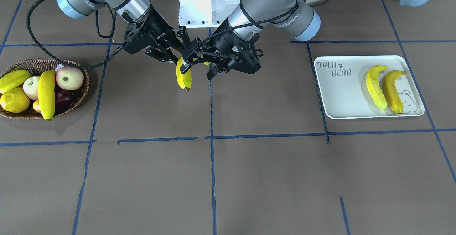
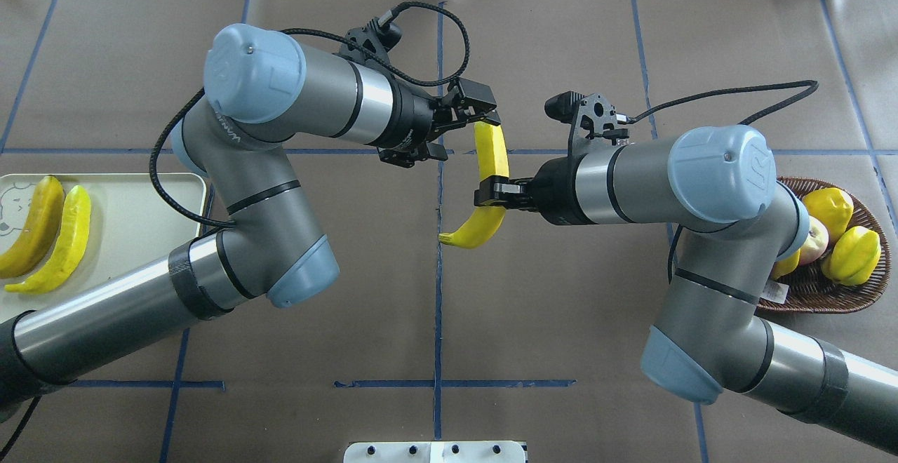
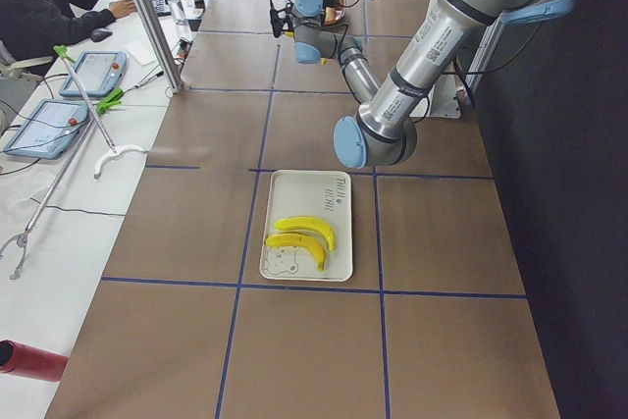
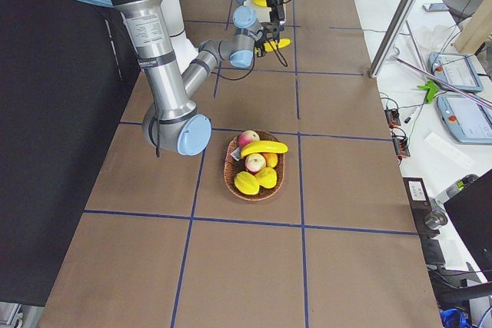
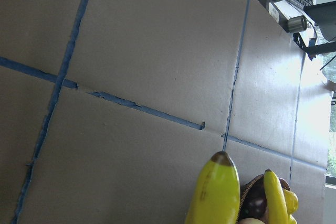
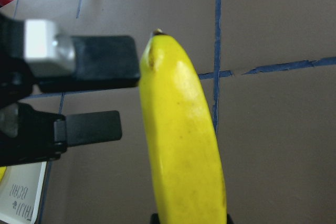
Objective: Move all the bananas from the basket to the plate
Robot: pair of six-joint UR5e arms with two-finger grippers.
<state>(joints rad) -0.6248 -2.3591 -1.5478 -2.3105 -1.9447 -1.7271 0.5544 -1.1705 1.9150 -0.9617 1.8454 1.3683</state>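
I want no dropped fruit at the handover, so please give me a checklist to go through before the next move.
1. Right gripper shut on the held banana: ok.
2. Left gripper open to receive: ok.
3. Held banana between the left fingers: cannot tell; in the right wrist view they end beside its tip.
4. Bare room on the plate next to the two bananas: ok.
5. Basket free of bananas: not ok; one banana lies there.
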